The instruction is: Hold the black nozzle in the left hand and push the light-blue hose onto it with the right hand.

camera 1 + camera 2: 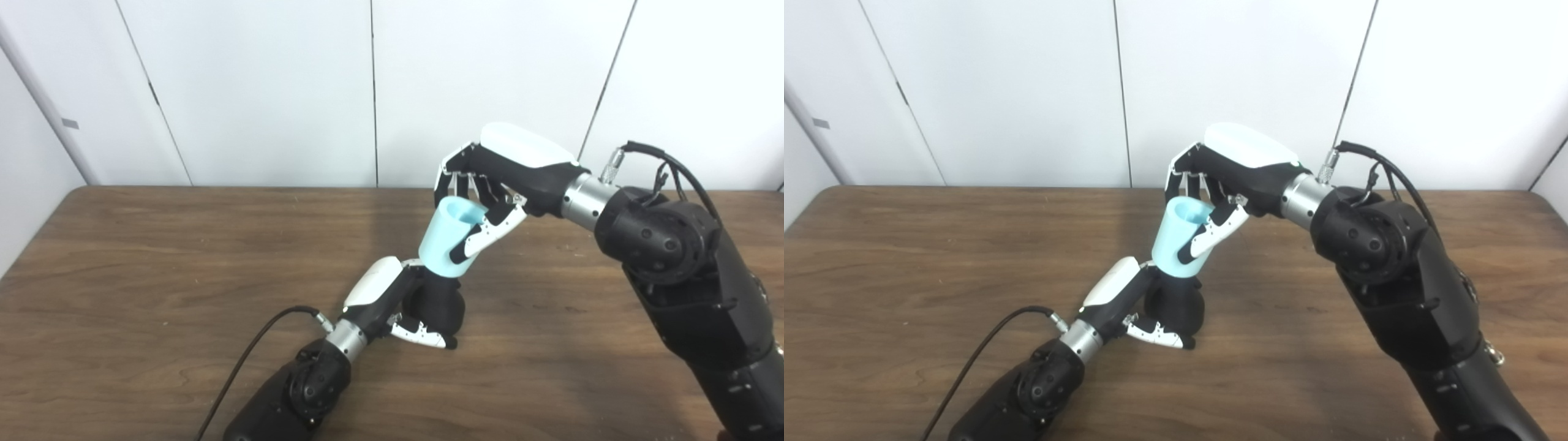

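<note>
Black plastic sits nearest: the nozzle [442, 303] stands on the table [153, 275], wrapped by the left hand [398, 300], whose fingers close round its body and whose thumb lies along its base, likely to brace it against a downward push. Directly above that hand, the hose [449, 236] is seated on the nozzle's top, leaning a little to the right, its open mouth up. Farther back and higher, the right hand [490, 184] clasps the hose, thumb across its front wall and fingers behind its rim, a hold suited to pressing along the nozzle's axis. How deep the joint goes is hidden.
</note>
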Available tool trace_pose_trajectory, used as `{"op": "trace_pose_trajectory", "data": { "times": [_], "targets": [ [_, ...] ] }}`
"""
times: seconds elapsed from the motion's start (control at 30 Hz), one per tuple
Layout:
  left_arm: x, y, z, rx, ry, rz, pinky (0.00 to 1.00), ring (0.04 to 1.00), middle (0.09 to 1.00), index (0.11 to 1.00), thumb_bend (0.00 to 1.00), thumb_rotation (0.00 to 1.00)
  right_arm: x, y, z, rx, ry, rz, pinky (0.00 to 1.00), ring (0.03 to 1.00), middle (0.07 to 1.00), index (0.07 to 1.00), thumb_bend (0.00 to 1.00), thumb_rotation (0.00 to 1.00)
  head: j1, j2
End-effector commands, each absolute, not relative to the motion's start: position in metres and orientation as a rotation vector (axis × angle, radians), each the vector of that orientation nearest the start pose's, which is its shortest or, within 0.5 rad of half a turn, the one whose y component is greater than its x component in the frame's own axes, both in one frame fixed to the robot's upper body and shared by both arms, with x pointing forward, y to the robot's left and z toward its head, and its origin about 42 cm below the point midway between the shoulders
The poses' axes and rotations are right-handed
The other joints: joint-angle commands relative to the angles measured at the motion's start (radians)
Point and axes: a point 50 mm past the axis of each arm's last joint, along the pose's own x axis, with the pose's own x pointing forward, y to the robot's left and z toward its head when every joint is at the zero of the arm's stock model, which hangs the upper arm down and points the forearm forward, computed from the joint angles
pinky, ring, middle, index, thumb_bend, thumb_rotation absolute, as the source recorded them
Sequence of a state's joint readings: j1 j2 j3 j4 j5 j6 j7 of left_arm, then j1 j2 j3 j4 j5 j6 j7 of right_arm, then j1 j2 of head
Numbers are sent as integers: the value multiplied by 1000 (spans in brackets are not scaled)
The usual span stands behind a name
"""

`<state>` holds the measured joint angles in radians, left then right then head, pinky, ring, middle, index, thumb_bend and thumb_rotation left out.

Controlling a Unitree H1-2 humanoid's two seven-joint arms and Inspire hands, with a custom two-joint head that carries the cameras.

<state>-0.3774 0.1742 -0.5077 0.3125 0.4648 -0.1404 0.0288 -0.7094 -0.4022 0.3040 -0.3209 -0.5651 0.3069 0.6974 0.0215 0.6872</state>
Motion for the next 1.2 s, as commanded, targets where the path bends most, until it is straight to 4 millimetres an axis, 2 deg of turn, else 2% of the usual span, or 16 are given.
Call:
{"op": "trace_pose_trajectory", "data": {
  "times": [0.0, 0.37, 0.57, 0.67, 0.8, 1.0, 1.17],
  "targets": [
    [303, 151, 15, 856, 85, -648, 875, 857, 780, 496, 507, 101, 384, -168, 391, -1215, -514, 566, 108, 186, 286, 481, 507, 136, 1, 1],
    [304, 149, 16, 854, 78, -644, 869, 856, 780, 496, 507, 101, 382, -153, 395, -1255, -501, 653, 126, 203, 302, 483, 506, 136, 5, 4],
    [304, 149, 16, 852, 76, -643, 868, 854, 779, 496, 507, 101, 379, -143, 395, -1296, -509, 709, 87, 165, 271, 483, 506, 136, 5, 7],
    [304, 148, 16, 848, 75, -641, 868, 853, 779, 496, 507, 101, 369, -134, 405, -1430, -582, 744, 79, 157, 263, 484, 507, 135, 7, 9],
    [304, 148, 17, 846, 74, -640, 868, 853, 779, 496, 507, 101, 359, -130, 409, -1498, -675, 745, 70, 148, 261, 486, 506, 133, 7, 9],
    [304, 148, 17, 841, 73, -636, 865, 853, 779, 496, 507, 101, 355, -132, 401, -1497, -719, 730, 67, 146, 256, 486, 508, 127, 6, 12],
    [303, 148, 18, 841, 71, -639, 861, 853, 779, 496, 507, 101, 360, -140, 387, -1507, -691, 718, 72, 152, 252, 486, 508, 125, 9, 14]
  ]
}}
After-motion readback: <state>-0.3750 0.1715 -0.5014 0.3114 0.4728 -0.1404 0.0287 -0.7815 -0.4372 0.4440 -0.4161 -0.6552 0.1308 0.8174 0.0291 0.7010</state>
